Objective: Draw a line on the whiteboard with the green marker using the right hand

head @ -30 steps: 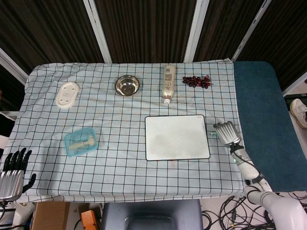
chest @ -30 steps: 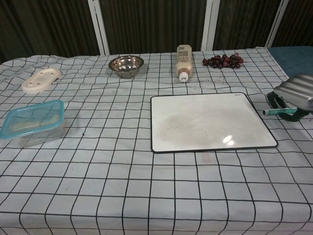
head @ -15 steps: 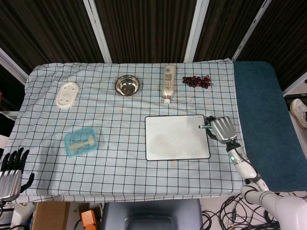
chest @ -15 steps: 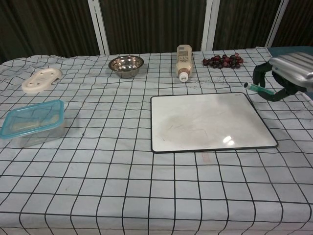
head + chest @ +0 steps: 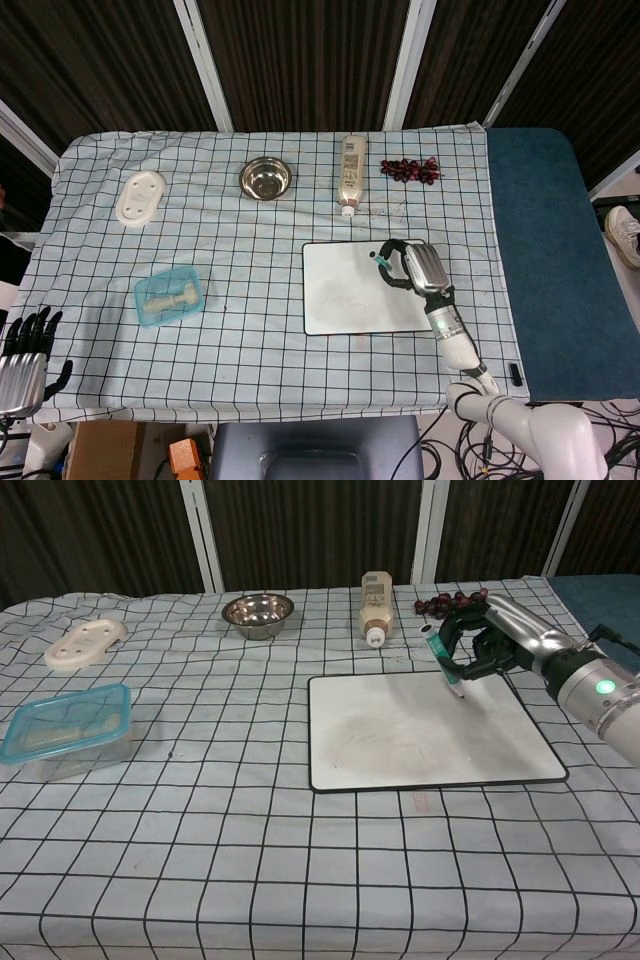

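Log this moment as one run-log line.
phase: marker over board | right hand holds green marker, tip down over whiteboard upper right | line: none visible | left hand idle at table's near-left edge

Whiteboard (image 5: 425,732) lies flat on the checked tablecloth (image 5: 200,860), taken here as the landmark. Right hand (image 5: 497,640) is over the whiteboard's far right part, fingers curled around the green marker (image 5: 442,660). The marker stands tilted, lower tip at or just above the board surface near the far edge; contact cannot be confirmed. Faint grey smudging shows on the board's left-centre. Beyond the whiteboard: a bottle (image 5: 375,604) lying on its side, grapes (image 5: 445,604) partly hidden behind the hand, a steel bowl (image 5: 258,613) to the far left. Well left of the whiteboard: a blue-lidded container (image 5: 66,731) and a cream soap dish (image 5: 83,642).
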`<state>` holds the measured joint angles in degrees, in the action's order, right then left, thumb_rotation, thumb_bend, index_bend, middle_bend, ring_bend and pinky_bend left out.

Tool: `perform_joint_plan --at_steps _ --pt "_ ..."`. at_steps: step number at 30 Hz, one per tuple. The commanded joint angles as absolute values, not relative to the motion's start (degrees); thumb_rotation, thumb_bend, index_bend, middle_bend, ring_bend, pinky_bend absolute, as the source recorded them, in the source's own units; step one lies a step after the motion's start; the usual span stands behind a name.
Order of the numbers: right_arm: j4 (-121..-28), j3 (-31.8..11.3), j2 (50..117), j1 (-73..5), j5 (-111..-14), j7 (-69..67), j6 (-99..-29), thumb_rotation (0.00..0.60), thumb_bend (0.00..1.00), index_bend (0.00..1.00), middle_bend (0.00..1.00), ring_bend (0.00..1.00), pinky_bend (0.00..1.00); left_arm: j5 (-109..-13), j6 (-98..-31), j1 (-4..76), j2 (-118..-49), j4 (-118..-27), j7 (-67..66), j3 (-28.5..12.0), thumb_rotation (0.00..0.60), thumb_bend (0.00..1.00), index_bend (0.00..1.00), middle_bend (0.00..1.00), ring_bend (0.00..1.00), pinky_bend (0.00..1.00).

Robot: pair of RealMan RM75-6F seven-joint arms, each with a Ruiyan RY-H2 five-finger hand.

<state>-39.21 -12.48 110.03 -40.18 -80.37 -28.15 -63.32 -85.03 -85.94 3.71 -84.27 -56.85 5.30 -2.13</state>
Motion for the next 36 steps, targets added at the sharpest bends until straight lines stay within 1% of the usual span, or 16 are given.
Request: perform_joint_plan --at_steps 1,19,36 --pt "-37.9 -11.9 111.2 -40.7 -81.2 -28.8 -63.7 0.6 0.35 1.0 0.76 0.79 0.79 -85.0 -86.0 3.7 -84.2 -56.9 5.3 -2.1 0.6 0.38 0.0 0.0 0.0 0.04" --pt "-34.4 -10.7 112.7 -40.9 -82.2 -29.2 -63.6 0.6 0.35 1.0 0.76 0.79 0.79 -85.0 -85.8 3.7 -84.1 -57.1 5.2 -2.2 0.6 0.37 0.0 0.0 0.0 0.04" --pt "-30.4 -9.4 112.3 -39.4 -82.5 -31.1 -63.3 0.6 0.35 1.0 0.77 0.79 0.8 -84.8 -85.0 3.9 -84.2 -57.0 4.9 -2.1 0.6 0.37 0.0 0.0 0.0 0.04"
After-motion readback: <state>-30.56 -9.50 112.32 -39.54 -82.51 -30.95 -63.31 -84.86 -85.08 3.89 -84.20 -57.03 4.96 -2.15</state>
